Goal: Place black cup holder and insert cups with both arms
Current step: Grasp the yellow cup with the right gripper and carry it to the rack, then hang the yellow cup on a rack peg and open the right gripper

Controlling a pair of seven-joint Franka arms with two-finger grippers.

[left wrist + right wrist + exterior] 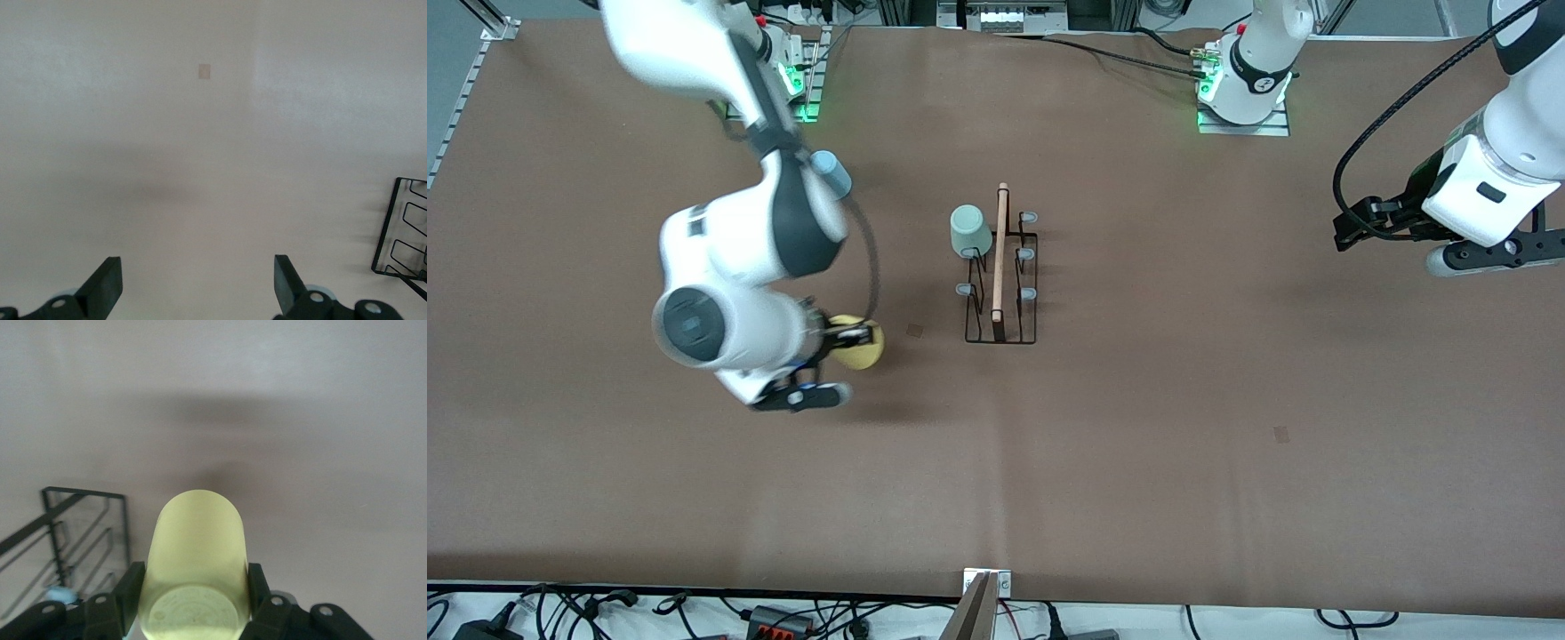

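The black cup holder [1000, 293] stands at the table's middle, wooden rod on top. It also shows in the left wrist view [403, 233] and the right wrist view [73, 540]. A mint green cup [970, 230] sits upside down on one of its prongs. My right gripper [845, 342] [193, 583] is shut on the yellow cup [864, 354] [197, 547], beside the holder toward the right arm's end. The light blue cup [831, 173] is partly hidden by the right arm. My left gripper [1352, 227] [197, 283] is open and empty, over the table at the left arm's end.
Two small tape marks lie on the brown table cover, one [915, 330] between the yellow cup and the holder, one [1281, 434] nearer the front camera. The arm bases [1245, 98] stand along the table's edge farthest from the camera. Cables run along the near edge.
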